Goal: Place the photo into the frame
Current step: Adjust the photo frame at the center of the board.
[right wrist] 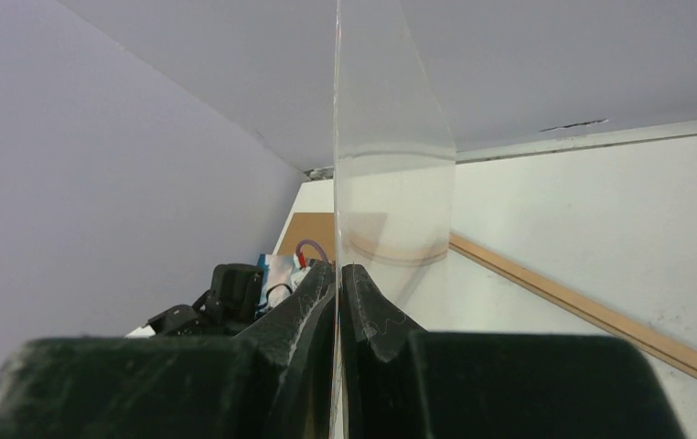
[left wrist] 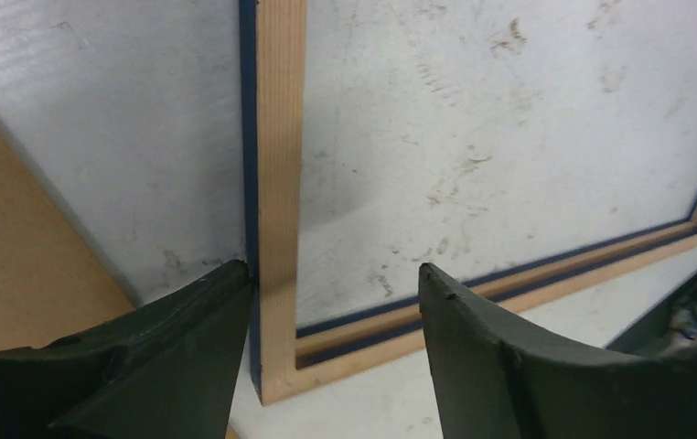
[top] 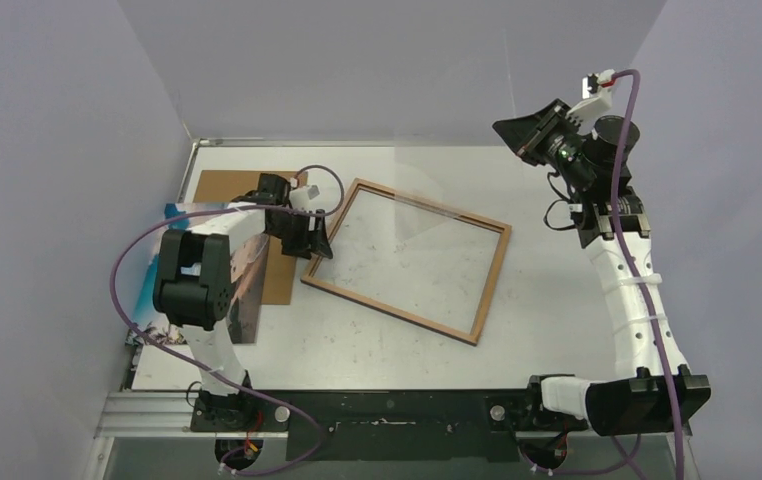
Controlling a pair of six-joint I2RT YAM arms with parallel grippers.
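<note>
The frame edge lies inside the parted left claw.

No readable text, label, brand, number or sign appears anywhere.

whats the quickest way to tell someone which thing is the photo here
On the white table, look to the left edge, beneath the left arm's black elbow. The thin rectangular printed photo lies flat there, partly hidden. Unlike the plain brown backing board beside it and the open wood-brown rectangular frame in the middle, it carries a picture, with blue at its far corner.
</note>
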